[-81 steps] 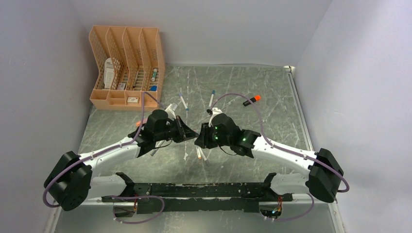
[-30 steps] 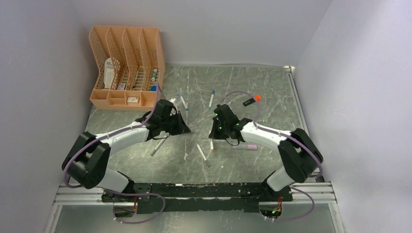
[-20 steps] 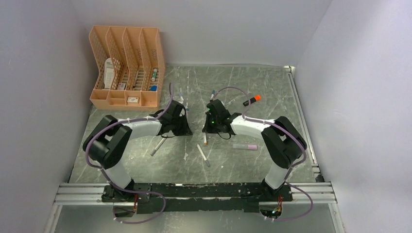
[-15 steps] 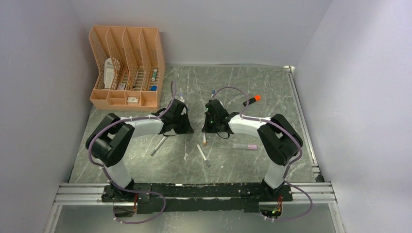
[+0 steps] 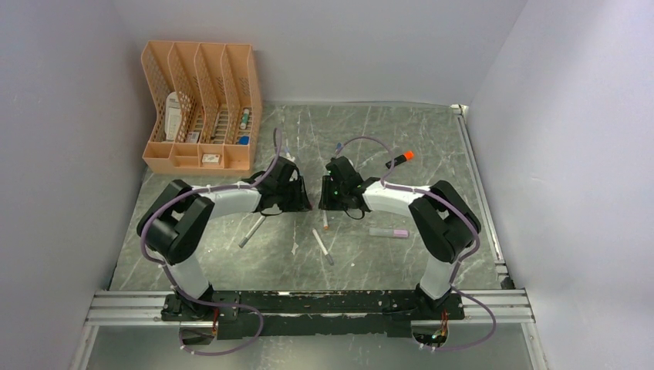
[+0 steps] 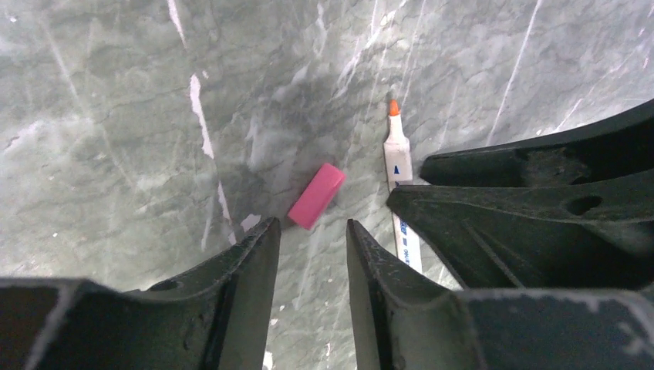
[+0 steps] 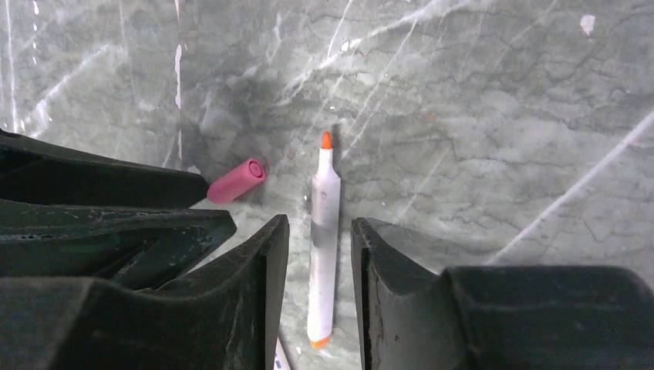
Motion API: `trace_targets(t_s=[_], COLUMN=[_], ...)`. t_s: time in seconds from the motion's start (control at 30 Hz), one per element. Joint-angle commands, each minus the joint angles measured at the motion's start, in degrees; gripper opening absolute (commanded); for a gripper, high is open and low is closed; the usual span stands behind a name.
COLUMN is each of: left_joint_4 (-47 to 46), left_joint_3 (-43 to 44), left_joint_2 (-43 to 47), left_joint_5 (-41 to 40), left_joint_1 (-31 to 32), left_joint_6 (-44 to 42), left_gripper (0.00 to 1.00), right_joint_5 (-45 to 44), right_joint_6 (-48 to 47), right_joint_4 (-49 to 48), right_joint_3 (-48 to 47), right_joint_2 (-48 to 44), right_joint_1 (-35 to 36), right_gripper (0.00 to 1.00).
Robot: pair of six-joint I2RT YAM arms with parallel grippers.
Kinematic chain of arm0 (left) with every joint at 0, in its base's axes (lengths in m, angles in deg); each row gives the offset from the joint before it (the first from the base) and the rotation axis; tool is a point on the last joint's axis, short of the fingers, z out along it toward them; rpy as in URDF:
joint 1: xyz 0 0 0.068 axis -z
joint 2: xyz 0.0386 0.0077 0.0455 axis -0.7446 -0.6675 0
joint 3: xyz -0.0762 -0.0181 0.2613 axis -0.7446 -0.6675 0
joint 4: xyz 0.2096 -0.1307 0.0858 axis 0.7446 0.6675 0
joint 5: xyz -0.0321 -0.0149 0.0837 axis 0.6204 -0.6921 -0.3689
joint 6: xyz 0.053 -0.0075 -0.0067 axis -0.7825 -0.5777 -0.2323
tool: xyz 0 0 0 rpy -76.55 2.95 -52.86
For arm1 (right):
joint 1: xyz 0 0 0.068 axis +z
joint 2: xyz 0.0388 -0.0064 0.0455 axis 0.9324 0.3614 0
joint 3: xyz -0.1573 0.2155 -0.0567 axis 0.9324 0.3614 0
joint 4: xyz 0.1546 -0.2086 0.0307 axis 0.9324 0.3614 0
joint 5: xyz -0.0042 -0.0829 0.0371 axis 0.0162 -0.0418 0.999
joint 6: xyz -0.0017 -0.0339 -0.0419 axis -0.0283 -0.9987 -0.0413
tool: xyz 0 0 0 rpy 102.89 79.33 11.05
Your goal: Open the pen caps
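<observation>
The left fingers [image 6: 247, 285] stand only slightly parted, with a narrow gap between them and nothing held. Just ahead of their tips a pink pen cap [image 6: 316, 196] lies loose and tilted on the marbled grey-green desk [image 5: 370, 266]. Whether its near end touches a fingertip cannot be told. The right fingers [image 7: 258, 285] are parted about as little and also grip nothing. In the right wrist view a white pen [image 7: 324, 231] lies on the desk along the gap between them, clear of both fingers. Its bare orange nib points away from the wrist and it has an orange end nearer the wrist. The cap lies just beside the nib end of this pen, apart from it, with its open mouth turned toward the barrel. The two sets of fingers face each other tip to tip near the middle of the desk, close together. Farther out lie a grey pen [image 5: 252, 230], another white pen [image 5: 323, 247], and a pale pen with a purplish end [image 5: 388, 232]. A black marker with an orange tip [image 5: 399, 159] lies toward the far right. An orange file organiser [image 5: 200, 100] stands at the far left corner.
</observation>
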State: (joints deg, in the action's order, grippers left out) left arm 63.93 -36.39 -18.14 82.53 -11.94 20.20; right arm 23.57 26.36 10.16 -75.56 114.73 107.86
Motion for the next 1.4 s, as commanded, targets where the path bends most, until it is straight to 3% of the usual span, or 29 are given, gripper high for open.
trace_targets(t_s=[0.0, 0.3, 0.33, 0.4, 0.63, 0.93, 1.1, 1.2, 1.37], left_joint_4=[5.0, 14.3, 15.2, 16.9, 21.6, 26.9, 27.7, 26.6, 24.4], left_joint_3=[0.8, 1.7, 1.5, 1.3, -0.3, -4.9, -6.2, -6.7, -6.6], left_joint_2=[2.8, 14.8, 16.2, 18.6, 26.6, 39.1, 41.4, 41.3, 39.0], left_joint_5=[-2.3, -4.3, -4.4, -4.8, -6.5, -9.9, -10.0, -8.8, -7.1], left_joint_1=[0.4, 0.5, 0.5, 0.4, 0.5, 0.4, 0.4, 0.5, 0.4], left_joint_6=[-1.0, -2.1, -2.2, -2.2, -1.7, 0.4, 0.9, 1.0, 0.2], left_gripper=[0.5, 0.62, 0.7, 0.73, 0.75, 0.74, 0.74, 0.74, 0.74], right_joint_5=[-1.0, -2.3, -2.2, -3.5, -11.3, -15.0, -24.8, -23.3, -22.4], right_joint_6=[-1.7, -5.3, -6.0, -7.1, -9.0, -11.2, -1.1, 5.0, 11.9], right_joint_4=[2.8, 10.3, 10.8, 12.0, 16.7, 20.8, 29.0, 30.9, 32.4], right_joint_3=[-0.1, 4.3, 5.1, 6.1, 4.0, -0.6, -0.5, 3.1, 9.0], right_joint_2=[-4.3, -17.8, -18.8, -20.2, -17.8, -10.4, -13.9, -19.9, -28.9], right_joint_1=[-0.6, 0.5, 1.4, 4.6, 14.7, 18.9, 17.3, 11.6, 2.6], right_gripper=[0.37, 0.4, 0.4, 0.39, 0.37, 0.36, 0.35, 0.37, 0.53])
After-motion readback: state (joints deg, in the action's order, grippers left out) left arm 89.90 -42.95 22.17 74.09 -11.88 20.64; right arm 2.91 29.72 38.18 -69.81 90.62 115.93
